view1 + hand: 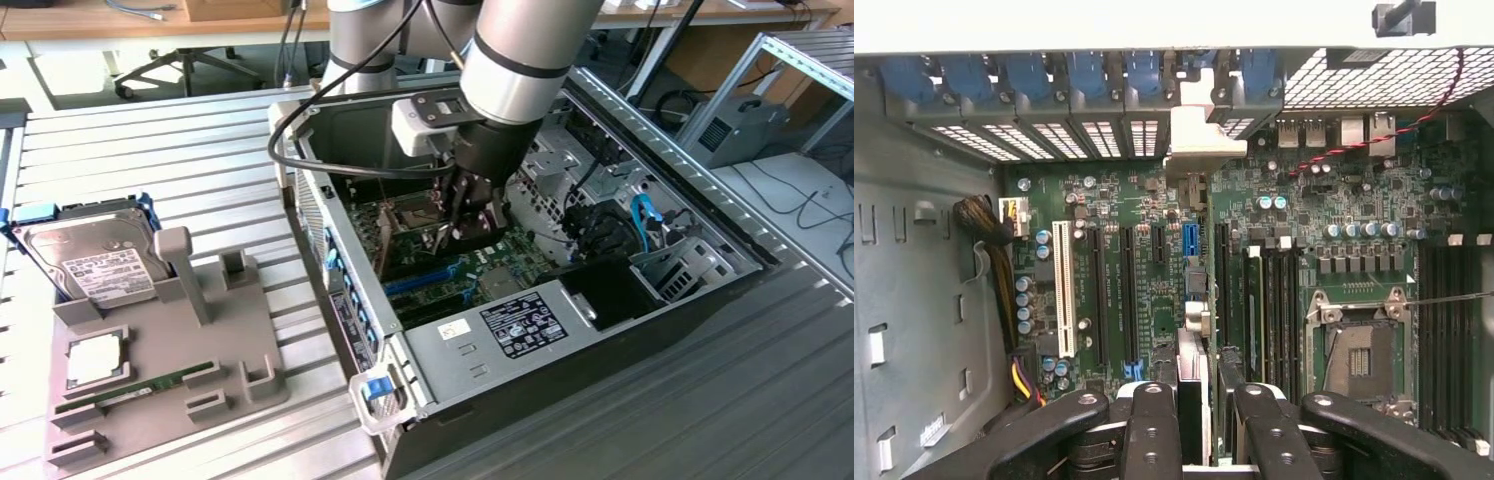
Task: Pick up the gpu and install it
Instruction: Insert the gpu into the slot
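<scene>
My gripper (467,215) reaches down into the open computer case (534,340). In the wrist view the gripper (1194,425) is shut on the gpu (1192,365), a thin dark card seen edge-on between the two black fingers (1151,430). The card runs across the green motherboard (1144,200) toward the rear wall of the case. Its silver end bracket (1199,135) sits at the row of slot openings. The card lies along the line of a short blue slot (1192,240). I cannot tell whether its edge is seated in a slot.
A grey holder tray (160,360) stands on the slatted table at the exterior view's left. It carries a hard drive (94,255), a processor chip (96,358) and a green memory stick (134,385). Blue latches (1034,80), cables (984,225) and the bare processor socket (1359,350) surround the card.
</scene>
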